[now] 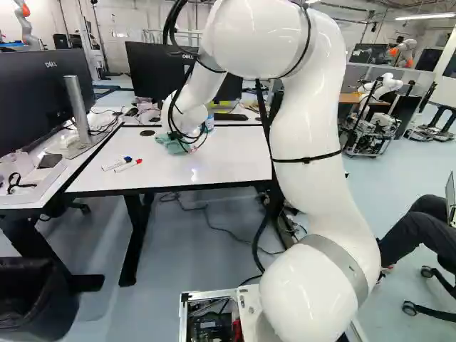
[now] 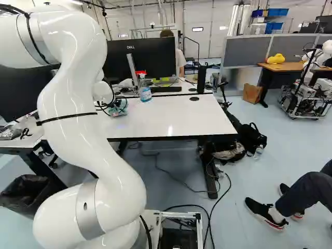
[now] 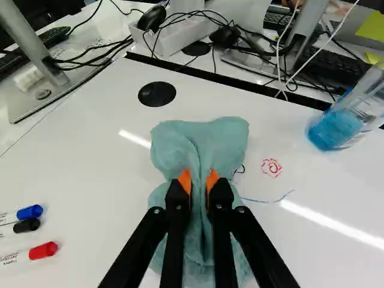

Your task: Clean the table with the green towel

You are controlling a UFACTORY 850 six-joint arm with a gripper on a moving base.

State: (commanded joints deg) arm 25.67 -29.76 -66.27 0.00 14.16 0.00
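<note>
Over the far part of the white table [image 1: 221, 157], my gripper [image 1: 189, 137] is low in the left base view, its fingertips hidden by the wrist and cables. The green towel [image 1: 171, 144] bunches under it, and the towel's [image 2: 119, 110] edge shows in the right base view. In the wrist view the gripper [image 3: 199, 179] is shut on the towel [image 3: 201, 138], its orange pads pinching a fold. Cloth spreads on the tabletop ahead of and under the fingers. Beside the towel are a red scribble [image 3: 272, 167], a thin blue line [image 3: 269, 200] and a small black mark.
Blue, black and red markers [image 3: 30, 252] lie on the table to one side. A spray bottle with blue liquid [image 2: 145, 93] stands on the other side. Monitors [image 2: 140, 59] and cables line the far edge. Seated legs [image 2: 306, 189] show at the right; another robot [image 1: 374, 107] stands beyond.
</note>
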